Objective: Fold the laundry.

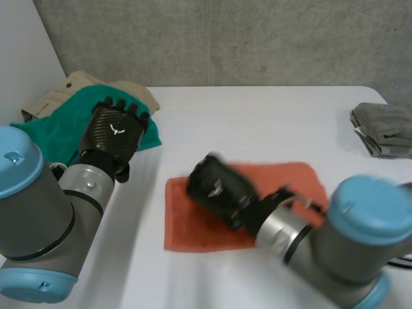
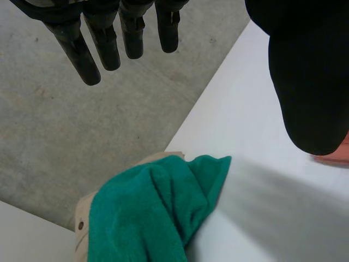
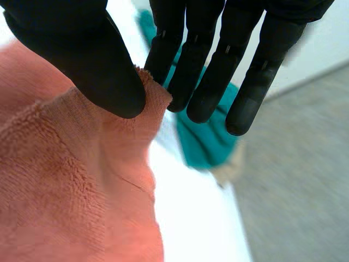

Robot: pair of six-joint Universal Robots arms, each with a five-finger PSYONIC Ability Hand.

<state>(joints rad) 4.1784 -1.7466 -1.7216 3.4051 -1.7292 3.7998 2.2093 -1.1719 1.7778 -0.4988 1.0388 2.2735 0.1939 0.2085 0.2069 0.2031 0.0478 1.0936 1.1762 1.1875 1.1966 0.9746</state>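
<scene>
Orange cloth lies spread on the white table, near my side and about midway between my two arms. My right hand is over the cloth's left part, on the side that faces the green cloth. In the right wrist view I have the orange cloth's corner nipped between my thumb and fingers. The corner stands up off the rest of the cloth, which slopes away under my palm.

My left hand hangs above the green cloth at the table's far left, well apart from the orange one. Its fingers are straight and it holds nothing. The green cloth lies bunched on top of a beige garment at the table's edge. A folded grey towel lies at the far right edge, away from both hands.
</scene>
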